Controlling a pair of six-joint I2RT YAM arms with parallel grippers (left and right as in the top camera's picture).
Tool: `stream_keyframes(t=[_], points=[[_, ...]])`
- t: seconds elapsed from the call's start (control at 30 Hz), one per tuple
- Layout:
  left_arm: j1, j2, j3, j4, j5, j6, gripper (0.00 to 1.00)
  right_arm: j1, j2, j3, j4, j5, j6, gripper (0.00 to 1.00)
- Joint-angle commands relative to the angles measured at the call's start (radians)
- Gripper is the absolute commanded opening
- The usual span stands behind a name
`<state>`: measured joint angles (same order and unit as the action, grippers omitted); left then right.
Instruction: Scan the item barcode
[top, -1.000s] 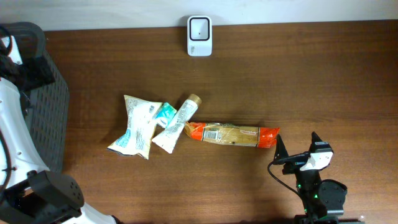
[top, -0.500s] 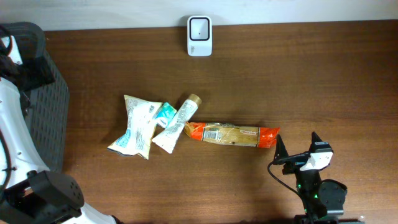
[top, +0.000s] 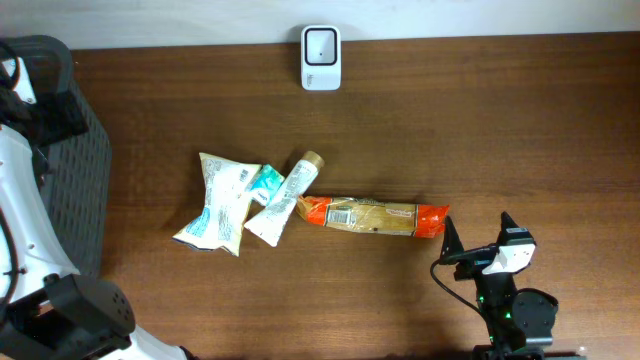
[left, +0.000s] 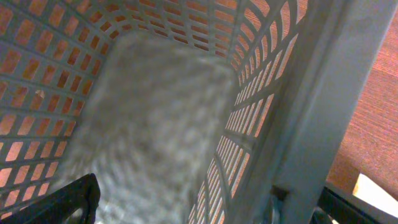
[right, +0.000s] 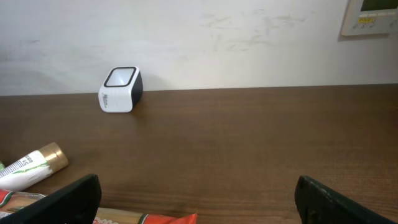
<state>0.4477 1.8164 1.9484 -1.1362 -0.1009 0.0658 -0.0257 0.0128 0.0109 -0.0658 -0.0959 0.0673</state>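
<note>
Lying near the middle of the brown tabletop (top: 520, 120) is a loose row of four goods: a white and blue pouch (top: 222, 203) at the left, a small teal sachet (top: 266, 182) touching its right edge, a white tube (top: 283, 199) with a gold cap that slants up to the right over the sachet, and a long packet (top: 375, 215) with orange ends that runs rightward from just beside the tube's flat end. The long packet shows a pale label facing up, too small to read. The white scanner (top: 321, 58) stands at the far edge of the tabletop against the wall (right: 205, 37), well apart from the goods, its dark window turned upward. The right end effector (top: 478, 232) sits low at the near edge, just to the right of the long packet's orange end and apart from it; in its wrist view its two dark fingers (right: 68, 199) are spread wide, with bare wood and the scanner visible between them, the tube's cap beyond the left finger, and a pale wall panel (right: 373, 15) in the upper right corner. The left end effector (left: 208, 205) hangs over the grey mesh basket (top: 75, 170) at the left edge of the tabletop, its fingers likewise spread wide, looking down at the basket's blurred floor and lattice walls.
</note>
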Motion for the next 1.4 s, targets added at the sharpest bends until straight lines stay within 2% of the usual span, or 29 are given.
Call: stream_keyframes(t=[0.0,0.3,0.93,1.17,1.37], points=[[0.007,0.003,-0.004,-0.002,0.008,-0.009,0.99,-0.008,-0.006,-0.005,-0.005,-0.005,-0.004,0.99],[0.007,0.003,-0.004,-0.002,0.008,-0.009,0.99,-0.008,-0.006,-0.005,-0.003,0.000,-0.004,0.99],[0.007,0.003,-0.004,-0.002,0.008,-0.009,0.99,-0.008,-0.006,0.011,0.002,-0.149,-0.004,0.99],[0.007,0.003,-0.004,-0.002,0.008,-0.009,0.99,-0.008,0.029,0.158,-0.090,-0.185,-0.003,0.99],[0.007,0.003,-0.004,-0.002,0.008,-0.009,0.99,-0.008,0.264,0.363,-0.172,-0.257,-0.005,0.99]])
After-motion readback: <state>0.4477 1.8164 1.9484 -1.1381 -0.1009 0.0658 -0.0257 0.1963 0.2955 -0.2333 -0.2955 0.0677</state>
